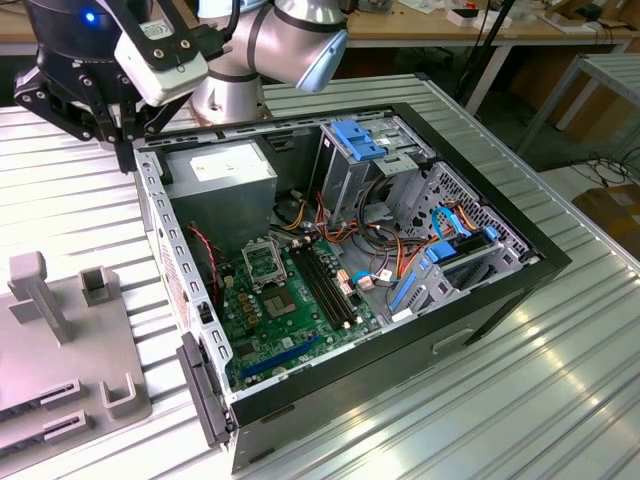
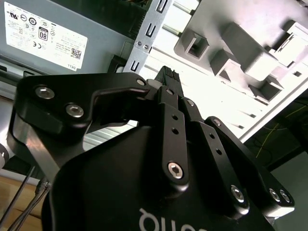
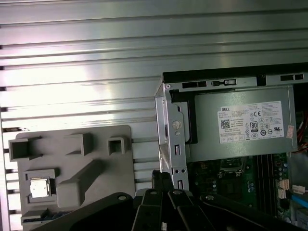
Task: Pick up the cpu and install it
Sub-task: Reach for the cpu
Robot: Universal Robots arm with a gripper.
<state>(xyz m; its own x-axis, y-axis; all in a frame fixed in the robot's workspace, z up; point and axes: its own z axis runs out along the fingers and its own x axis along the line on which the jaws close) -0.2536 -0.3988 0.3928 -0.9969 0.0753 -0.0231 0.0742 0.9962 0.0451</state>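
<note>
The cpu, a small silver square chip, lies flat in a square pocket of the grey fixture tray beside the computer case. My gripper hangs above the case's side wall, between the tray and the green motherboard. Its fingers are shut with nothing between them, as the second wrist view also shows for the gripper. In the exterior view the gripper is high at the case's corner on the exterior view's left. The silver socket frame sits on the motherboard.
A grey power supply fills the case corner under the arm. Black memory slots, coloured cables and blue drive brackets crowd the case. The tray carries upright grey posts and blocks. Ribbed metal table lies around.
</note>
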